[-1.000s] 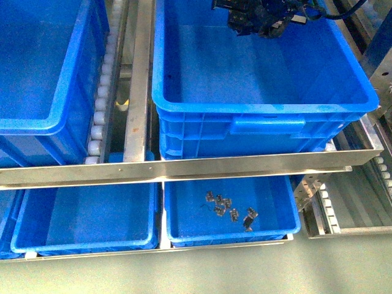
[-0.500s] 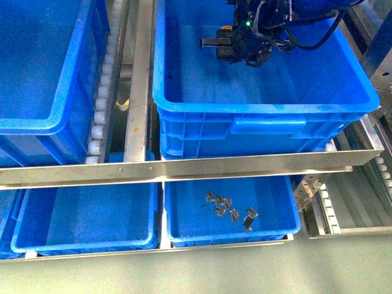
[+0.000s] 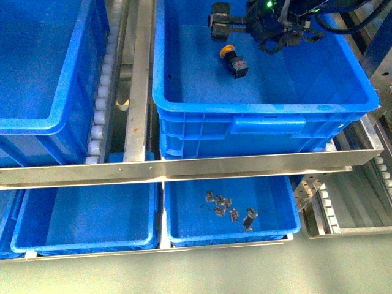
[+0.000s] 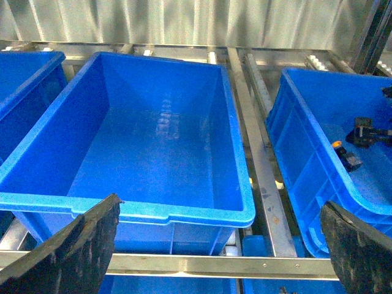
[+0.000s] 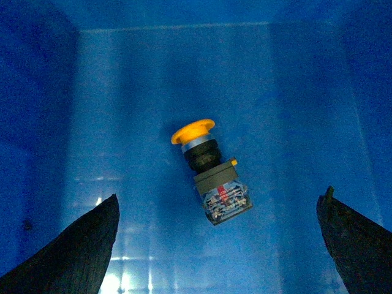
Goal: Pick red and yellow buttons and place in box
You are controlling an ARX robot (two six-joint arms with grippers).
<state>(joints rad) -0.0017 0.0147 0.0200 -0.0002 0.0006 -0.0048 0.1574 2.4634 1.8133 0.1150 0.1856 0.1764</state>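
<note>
Nearest us are the shallow lower trays [image 3: 86, 242]. The right-hand one has a small scatter of metal clips [image 3: 229, 211], and we see no buttons in either. Above them runs the metal rail [image 3: 184, 166] that carries the upper crates.

The left gripper [image 4: 220, 205] shows only in its own wrist view. It hangs on the near side of the neighbouring crate [image 4: 122, 208] with jaws spread wide, holding nothing and touching nothing. We see no button in that crate.

Next is the box [image 3: 263, 109], the big deep crate on the right of the rail. One yellow button [image 3: 234, 62] is inside it, toward the far half of the floor. It lies tilted on its side, cap pointing toward the far left corner and black body trailing. We cannot tell whether it has fully settled on the floor.

Progress: one yellow button is in the box, so that piece looks done. No red button shows in any view, and neither does the supply of buttons. We cannot tell how many are left, but we judge more picks are needed.

Farthest is the right gripper [image 3: 220, 23], hovering over the far part of the box, just above and behind the button. In its wrist view the fingers [image 5: 79, 245] stand far apart at the frame edges. The button sits between them, clear of both, so this gripper is wide open and grips nothing.
</note>
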